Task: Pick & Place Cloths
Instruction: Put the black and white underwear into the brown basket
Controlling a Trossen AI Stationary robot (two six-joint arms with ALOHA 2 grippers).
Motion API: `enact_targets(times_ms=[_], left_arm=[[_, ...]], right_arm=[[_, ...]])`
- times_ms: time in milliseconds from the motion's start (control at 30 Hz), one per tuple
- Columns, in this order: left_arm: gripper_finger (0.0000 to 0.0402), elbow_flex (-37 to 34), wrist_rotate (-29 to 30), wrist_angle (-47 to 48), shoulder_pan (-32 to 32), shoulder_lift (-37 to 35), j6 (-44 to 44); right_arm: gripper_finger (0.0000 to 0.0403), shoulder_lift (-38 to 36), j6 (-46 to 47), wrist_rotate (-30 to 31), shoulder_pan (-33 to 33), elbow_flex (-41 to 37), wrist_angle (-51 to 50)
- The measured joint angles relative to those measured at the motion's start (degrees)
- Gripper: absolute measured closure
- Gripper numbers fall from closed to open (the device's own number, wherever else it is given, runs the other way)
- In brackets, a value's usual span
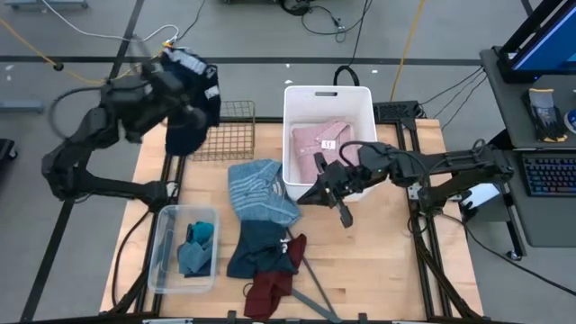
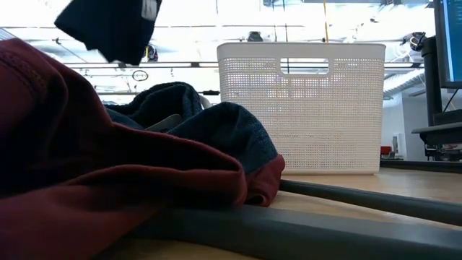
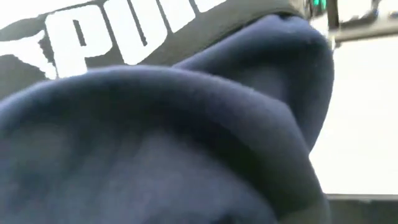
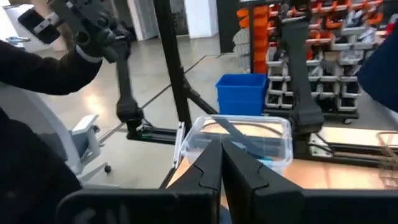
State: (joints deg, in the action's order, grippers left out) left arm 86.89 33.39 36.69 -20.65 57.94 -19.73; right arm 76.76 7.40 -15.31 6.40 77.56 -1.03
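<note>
While the left end effector (image 1: 184, 90) is lifting the navy top (image 1: 193, 112) clear of the table (image 1: 378, 270), closed on it, a pink shirt (image 1: 322, 139) is lying in the bin (image 1: 328, 94); striped, teal and maroon (image 1: 270, 288) cloths are waiting. Low down, maroon is filling the foreground. Right end effector (image 4: 221, 168) is hovering pinched shut, empty.

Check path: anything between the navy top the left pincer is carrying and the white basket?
Nothing visible. The left pincer holds the navy top in the air above the wire rack, and the white basket beside it has an open top, with only a pink shirt inside.
</note>
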Motion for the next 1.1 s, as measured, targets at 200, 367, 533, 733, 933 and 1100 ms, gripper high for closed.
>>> enact_targets(times_ms=[200, 367, 533, 733, 933, 1100], left_arm=[[0.0401, -0.02, -10.75, 0.07, -12.05, 6.86, -1.42], [0.0401, -0.04, -16.58, 1.04, -20.41, 13.53, -2.64], [0.0401, -0.07, -23.20, 2.19, -27.01, 19.14, -3.15], [0.0401, -0.07, -26.14, 6.33, -31.31, 23.27, -5.29], [0.0401, -4.13, -28.53, 5.44, -32.06, 24.40, -5.67], [0.0401, -12.28, -28.68, 4.59, -32.06, 24.47, -5.24]], right_arm=[[0.0402, -0.51, -0.02, 0.76, 0.21, 0.00, -0.19], [0.0402, -0.48, -0.15, 3.35, 0.48, 0.00, -1.85], [0.0402, -0.51, 0.00, 3.34, 0.49, 0.00, -1.89], [0.0403, -0.49, 0.02, 4.84, 0.49, 0.00, -1.91], [0.0403, -0.49, 0.02, 5.03, 0.45, 0.00, -2.29], [0.0403, -0.49, 0.02, 5.02, 0.45, 0.00, -2.31]])
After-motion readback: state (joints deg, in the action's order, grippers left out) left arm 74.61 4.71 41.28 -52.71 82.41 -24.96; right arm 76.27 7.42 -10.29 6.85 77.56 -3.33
